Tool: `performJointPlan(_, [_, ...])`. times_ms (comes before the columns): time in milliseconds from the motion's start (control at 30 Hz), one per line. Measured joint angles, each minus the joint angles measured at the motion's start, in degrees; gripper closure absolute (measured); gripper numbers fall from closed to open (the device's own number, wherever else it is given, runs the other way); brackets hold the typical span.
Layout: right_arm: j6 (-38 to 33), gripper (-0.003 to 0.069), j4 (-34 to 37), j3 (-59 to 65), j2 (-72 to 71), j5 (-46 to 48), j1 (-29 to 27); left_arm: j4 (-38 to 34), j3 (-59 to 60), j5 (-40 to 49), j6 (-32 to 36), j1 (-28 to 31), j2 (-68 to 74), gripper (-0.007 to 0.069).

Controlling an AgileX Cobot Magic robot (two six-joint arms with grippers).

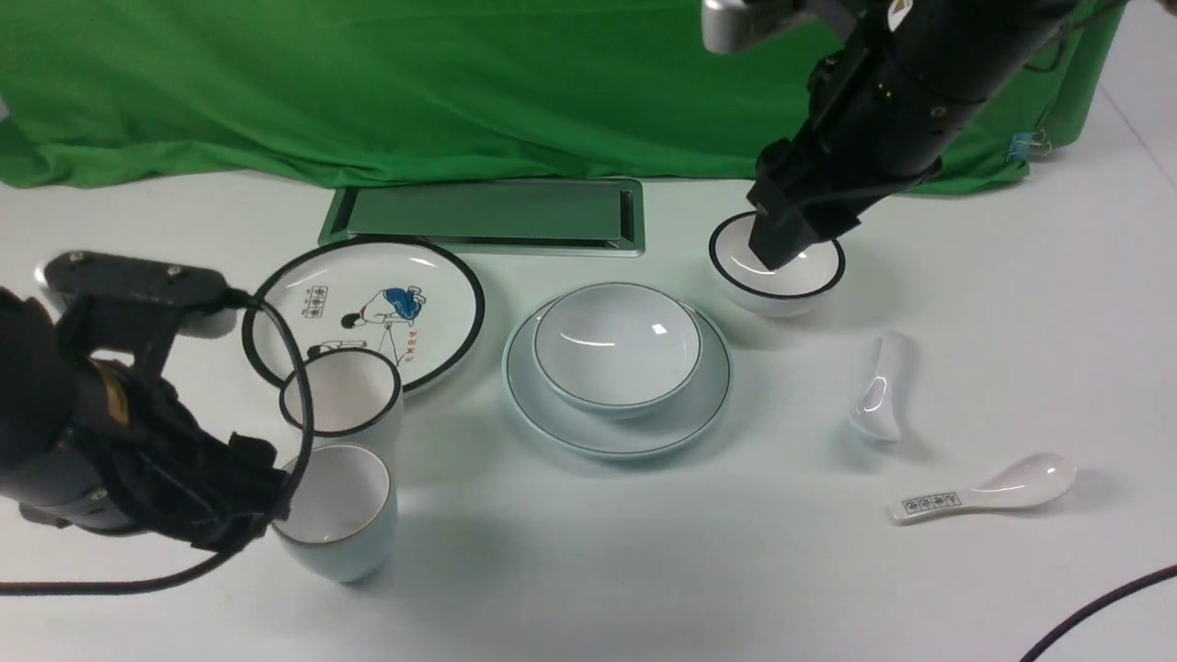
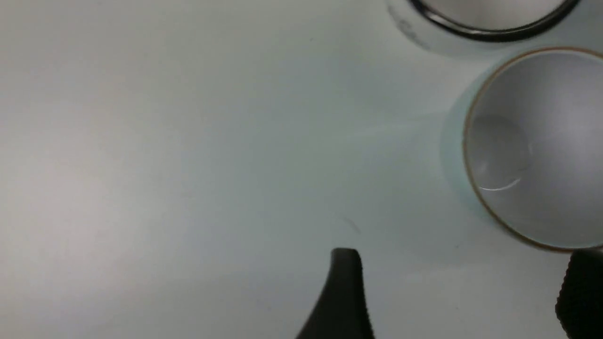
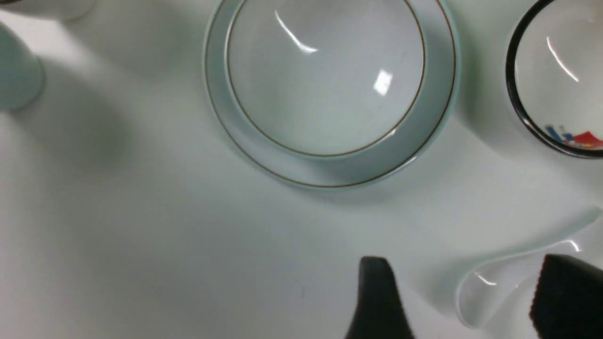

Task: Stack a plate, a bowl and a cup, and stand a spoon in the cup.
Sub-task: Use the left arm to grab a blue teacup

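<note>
Currently we are keeping our left fingers [image 2: 347, 294] apart near the cup [image 1: 338, 510], which is standing on the surface [image 1: 644, 570] just beside the black-rimmed cup [image 1: 341, 393]; our right fingers [image 3: 381, 299] are hovering apart and holding nothing, while the bowl [image 1: 616, 345] is sitting on the plate [image 1: 634, 434] and the spoon [image 1: 880, 391] is lying between the black-rimmed bowl [image 1: 777, 262] and the patterned spoon [image 1: 988, 492]

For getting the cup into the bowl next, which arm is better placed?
Left, I'd judge: its open fingers hover beside the cup, while the right arm is beyond the bowl.
</note>
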Motion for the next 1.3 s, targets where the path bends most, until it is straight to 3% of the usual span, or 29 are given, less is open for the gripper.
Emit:
performJointPlan(200, [-0.87,0.0238,-0.59,3.89,-2.25,0.00,0.00,-5.91,1.22,-9.65,2.38,2.57,6.12,0.0181])
performJointPlan(533, [-1.18,0.0251,-0.72,4.98,-2.26,-0.51,0.00,-8.34,1.16,-12.81,2.90,2.57,8.31,0.0333])
performJointPlan(800, [-1.65,0.0276,-0.72,4.98,-2.26,-1.01,0.00,-9.48,1.12,-14.80,3.39,2.57,8.53,0.0347])
performJointPlan(1000, [-2.32,0.0277,-0.75,4.98,-2.26,-1.62,0.00,-15.20,0.88,-14.81,9.63,2.57,12.13,0.0362])
performJointPlan(1100, [-2.37,0.0277,-0.75,4.98,-2.26,-1.62,0.00,-15.58,0.75,-13.67,11.00,2.57,13.06,0.0411])
performJointPlan(1233, [-2.37,0.0277,-0.75,4.98,-2.26,-0.69,0.00,-15.59,-1.23,-9.92,12.96,2.57,12.75,0.0599])
performJointPlan(1300, [-2.37,0.0277,-0.75,4.98,-2.31,-0.40,0.00,-15.59,-2.23,-8.34,14.00,2.57,12.08,0.0622])
